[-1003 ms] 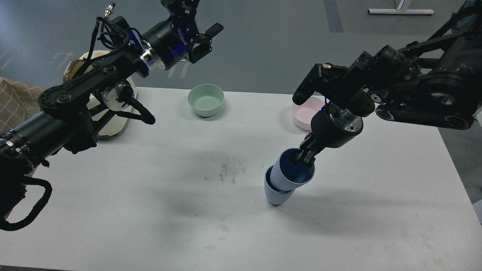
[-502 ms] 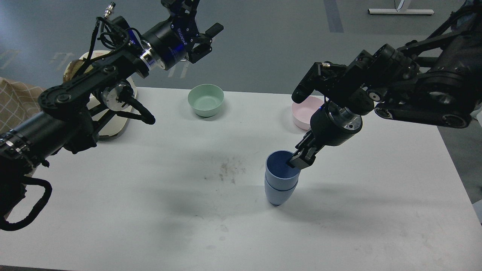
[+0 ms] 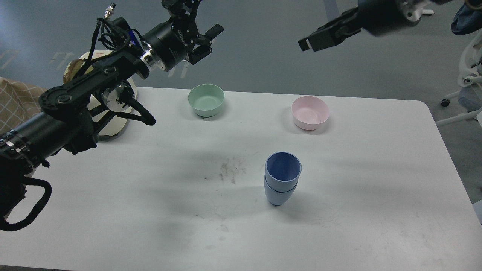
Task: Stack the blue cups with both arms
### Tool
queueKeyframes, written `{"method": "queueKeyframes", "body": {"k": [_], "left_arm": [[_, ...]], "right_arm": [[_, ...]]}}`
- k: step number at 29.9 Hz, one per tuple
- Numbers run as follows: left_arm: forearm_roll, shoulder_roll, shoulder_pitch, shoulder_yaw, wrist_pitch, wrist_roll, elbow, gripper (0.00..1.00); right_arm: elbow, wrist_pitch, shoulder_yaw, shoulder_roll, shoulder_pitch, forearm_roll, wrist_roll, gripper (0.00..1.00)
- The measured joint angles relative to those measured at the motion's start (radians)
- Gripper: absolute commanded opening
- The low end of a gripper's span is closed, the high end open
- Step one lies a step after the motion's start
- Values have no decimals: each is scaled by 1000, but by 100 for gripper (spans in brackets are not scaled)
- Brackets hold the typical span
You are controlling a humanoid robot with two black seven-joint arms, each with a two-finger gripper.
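White bench [image 3: 150, 210] fills most of the view, smudged with dark marks near the middle. Left arm [image 3: 75, 98] comes in from the left edge, raised above the bench's far left corner; left gripper [image 3: 203, 32] up high beyond the far edge, jaws spread apart, holding nothing. Right arm [image 3: 380, 13] only partly in view at the top right, high over the floor past the bench; right gripper [image 3: 310, 41] seen end-on and dark, can't tell whether its jaws are parted or closed, nothing seen in them. Blue cups [image 3: 282, 178] nested one inside the other, upright, mouth up, standing on the bench right of centre, clear of both grippers. Mint-green bowl [image 3: 206, 99] near the far edge, centre-left. Pink bowl [image 3: 310, 112] near the far edge, behind the cups, well apart from them.
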Motion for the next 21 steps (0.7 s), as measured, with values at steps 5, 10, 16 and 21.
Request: {"method": "queueKeyframes", "body": {"k": [5, 10, 16, 21], "left_arm": [[1, 0, 1, 0, 0, 1, 2, 98], [1, -3, 2, -1, 1, 1, 18, 98], [1, -5, 11, 4, 0, 0, 42, 98], [1, -15, 27, -4, 1, 0, 79, 98]], "right_arm": [[-87, 0, 35, -146, -33, 89, 0, 70], [-145, -28, 84, -252, -173, 223, 0, 71], [-154, -197, 332, -295, -508, 458, 0, 74], [-196, -260, 655, -251, -807, 604, 0, 87]]}}
